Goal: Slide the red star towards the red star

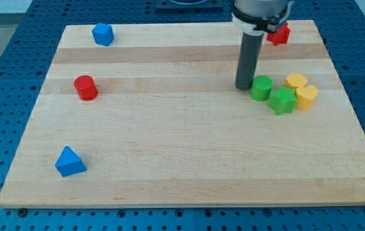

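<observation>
My tip [244, 86] rests on the board, just left of the green cylinder [262, 87], maybe touching; there is no claw, only the rod; the red star [278, 34] lies beyond, near the view's top, partly hidden behind the arm, so I judge the tip must go around to push it.

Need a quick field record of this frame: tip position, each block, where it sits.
tip: just left of green cylinder, looks touching
green cylinder: right-centre cluster
green star: cluster, lower middle
yellow blocks: cluster's right side
red star: view's top right, partly behind arm
red cylinder: left
blue blocks: top left, bottom left
</observation>
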Available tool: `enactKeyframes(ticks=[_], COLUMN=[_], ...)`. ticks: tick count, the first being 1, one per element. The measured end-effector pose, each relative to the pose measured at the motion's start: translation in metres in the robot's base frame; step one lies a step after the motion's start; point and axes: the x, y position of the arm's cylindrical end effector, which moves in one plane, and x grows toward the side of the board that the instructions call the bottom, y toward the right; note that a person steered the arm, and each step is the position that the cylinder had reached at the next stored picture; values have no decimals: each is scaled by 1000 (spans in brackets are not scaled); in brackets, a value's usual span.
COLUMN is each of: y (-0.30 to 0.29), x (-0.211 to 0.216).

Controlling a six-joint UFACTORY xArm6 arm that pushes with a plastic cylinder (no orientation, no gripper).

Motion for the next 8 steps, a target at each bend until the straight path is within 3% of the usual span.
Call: enactKeyframes(ticks=[2,4,6,8], y=[7,12,87,154], x=[-2,-58,-77,-125])
